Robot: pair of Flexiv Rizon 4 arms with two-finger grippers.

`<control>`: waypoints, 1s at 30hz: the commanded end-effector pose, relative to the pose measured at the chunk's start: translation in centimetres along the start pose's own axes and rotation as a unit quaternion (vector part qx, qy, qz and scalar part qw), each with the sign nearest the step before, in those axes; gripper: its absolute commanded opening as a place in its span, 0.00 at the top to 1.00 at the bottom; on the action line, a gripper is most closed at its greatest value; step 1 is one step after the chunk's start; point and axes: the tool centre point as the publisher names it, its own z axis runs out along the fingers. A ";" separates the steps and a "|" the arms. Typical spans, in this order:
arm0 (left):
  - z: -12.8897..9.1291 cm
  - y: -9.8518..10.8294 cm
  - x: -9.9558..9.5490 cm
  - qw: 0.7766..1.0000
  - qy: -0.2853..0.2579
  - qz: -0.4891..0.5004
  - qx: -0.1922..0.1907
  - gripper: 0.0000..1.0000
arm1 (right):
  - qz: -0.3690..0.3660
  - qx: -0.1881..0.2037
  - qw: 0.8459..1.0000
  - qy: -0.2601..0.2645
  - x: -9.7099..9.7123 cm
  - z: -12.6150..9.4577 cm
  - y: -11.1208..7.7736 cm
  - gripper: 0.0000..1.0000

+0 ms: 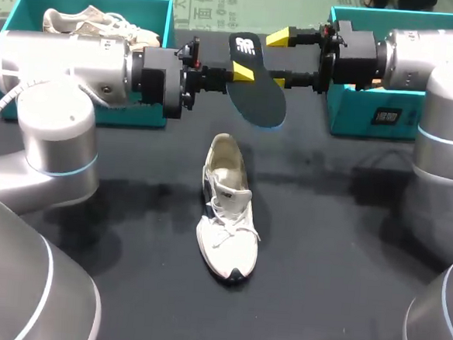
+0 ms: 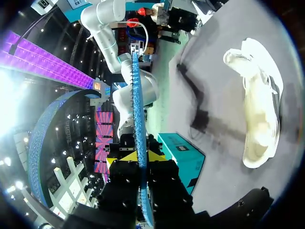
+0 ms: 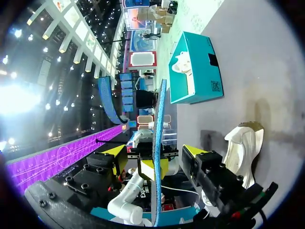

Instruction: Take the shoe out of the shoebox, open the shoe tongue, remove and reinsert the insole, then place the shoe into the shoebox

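Our left gripper (image 2: 137, 160) pinches the dark insole (image 1: 260, 96), which bears a white logo (image 1: 244, 45), while our right gripper (image 1: 278, 60) gapes wide around it.

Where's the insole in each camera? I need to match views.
Head view: the insole hangs above the table beyond the white shoe, held by the left end effector, between the right end effector's open fingers.
Left wrist view: an edge-on blue strip rising from between its own fingers.
Right wrist view: an edge-on blue strip between its open fingers.
Shared landmark: the white shoe on the table.
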 end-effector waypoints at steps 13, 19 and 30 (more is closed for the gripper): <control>-6.1 0.7 -0.1 0.934 0.032 -0.355 0.035 1.00 | -0.007 -0.005 1.000 0.005 0.2 -1.3 -1.4 0.00; -6.1 0.3 -0.5 0.928 0.047 -0.370 0.025 1.00 | -0.007 -0.005 1.000 0.005 0.2 -1.3 -1.4 0.00; -5.0 0.4 0.3 0.873 0.042 -0.485 0.029 1.00 | -0.007 -0.005 1.000 0.005 0.2 -1.3 -1.4 0.00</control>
